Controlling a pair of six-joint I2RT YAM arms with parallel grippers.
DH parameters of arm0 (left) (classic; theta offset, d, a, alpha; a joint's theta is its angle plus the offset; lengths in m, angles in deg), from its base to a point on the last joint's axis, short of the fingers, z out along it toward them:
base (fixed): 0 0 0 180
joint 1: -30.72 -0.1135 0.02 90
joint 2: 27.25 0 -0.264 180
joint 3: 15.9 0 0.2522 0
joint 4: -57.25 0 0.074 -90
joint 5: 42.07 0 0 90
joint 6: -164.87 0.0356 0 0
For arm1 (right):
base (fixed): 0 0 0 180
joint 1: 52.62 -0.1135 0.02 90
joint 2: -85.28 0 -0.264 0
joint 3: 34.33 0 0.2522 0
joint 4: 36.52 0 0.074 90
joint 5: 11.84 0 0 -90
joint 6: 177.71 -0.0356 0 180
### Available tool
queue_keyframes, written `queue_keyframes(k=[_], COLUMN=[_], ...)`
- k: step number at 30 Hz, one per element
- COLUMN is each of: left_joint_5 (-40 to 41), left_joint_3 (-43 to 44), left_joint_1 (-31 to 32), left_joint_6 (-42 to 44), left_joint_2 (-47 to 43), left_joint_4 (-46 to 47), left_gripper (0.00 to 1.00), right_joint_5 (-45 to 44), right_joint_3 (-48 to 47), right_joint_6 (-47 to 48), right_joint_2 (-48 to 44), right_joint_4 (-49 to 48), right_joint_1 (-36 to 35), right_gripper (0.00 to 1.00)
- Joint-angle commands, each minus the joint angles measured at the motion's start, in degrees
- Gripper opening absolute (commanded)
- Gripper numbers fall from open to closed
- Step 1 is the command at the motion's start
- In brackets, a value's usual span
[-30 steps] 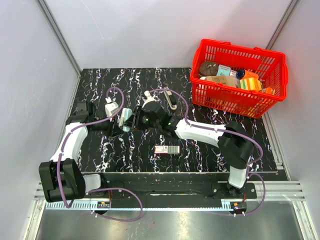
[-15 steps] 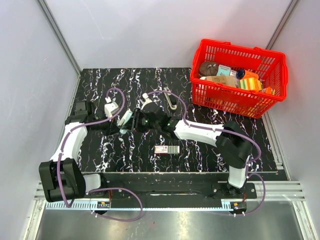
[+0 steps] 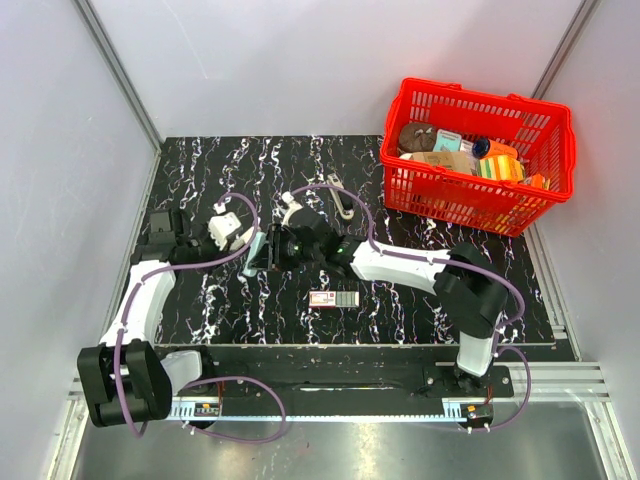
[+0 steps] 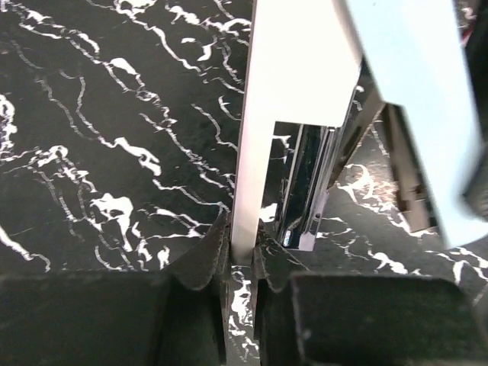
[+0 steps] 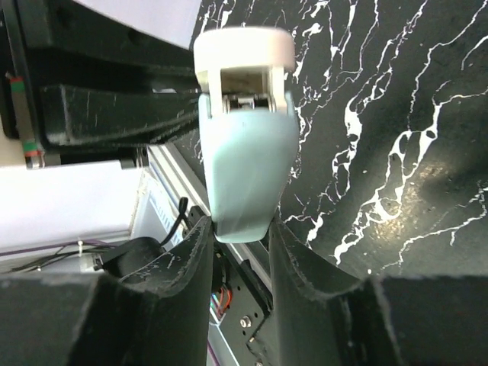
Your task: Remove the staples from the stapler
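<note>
Stapler (image 5: 245,164) is held up over the left-middle of the table (image 3: 250,165), shared between both arms; it appears lifted clear of the surface.

- Left gripper (image 4: 239,255): jaws are pressed onto the thin edge of the white arm (image 4: 297,69). That arm's long axis runs straight out from the jaws.
- Right gripper (image 5: 240,229): jaws are pinched on the narrow end of the pale-blue shell (image 4: 415,91), which also runs straight out, with a white cap (image 5: 244,47) at the far end.
- Key relation: the chrome channel (image 4: 305,194) sits between the white arm and the blue shell, just beside the left jaws. It is nearer the left arm, but neither gripper is free.
- No staples can be made out in the channel.

Judgement: the two halves probably need to be spread further, or the channel tipped, with one grip kept as anchor.

Materials: smooth matte plastic, rounded blue shell, flat white arm, mirror-bright folded metal, and soft black ridged pads (image 4: 202,263).

Well apart: small flat packet (image 3: 334,299), slim dark-and-silver tool (image 3: 343,198), red basket (image 3: 470,205).
</note>
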Motion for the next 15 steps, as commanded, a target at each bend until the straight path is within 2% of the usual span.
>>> queue_keyframes(k=[1,7,15], left_joint_5=[5.9,6.3,7.5], left_joint_3=[0.2,-0.5,0.1], left_joint_1=[-0.8,-0.8,-0.8], left_joint_6=[0.1,0.3,3.1], left_joint_2=[-1.3,-0.1,-0.7], left_joint_4=[12.4,14.5,17.1], left_gripper=[0.00,0.00,0.00], right_joint_5=[5.2,5.2,5.0], right_joint_3=[0.6,2.5,0.7], right_joint_6=[4.8,6.8,14.5], right_joint_2=[-3.6,-5.7,-6.2], right_joint_4=[6.1,7.5,16.2], right_joint_1=[-0.6,-0.6,-1.4], right_gripper=[0.00,0.00,0.00])
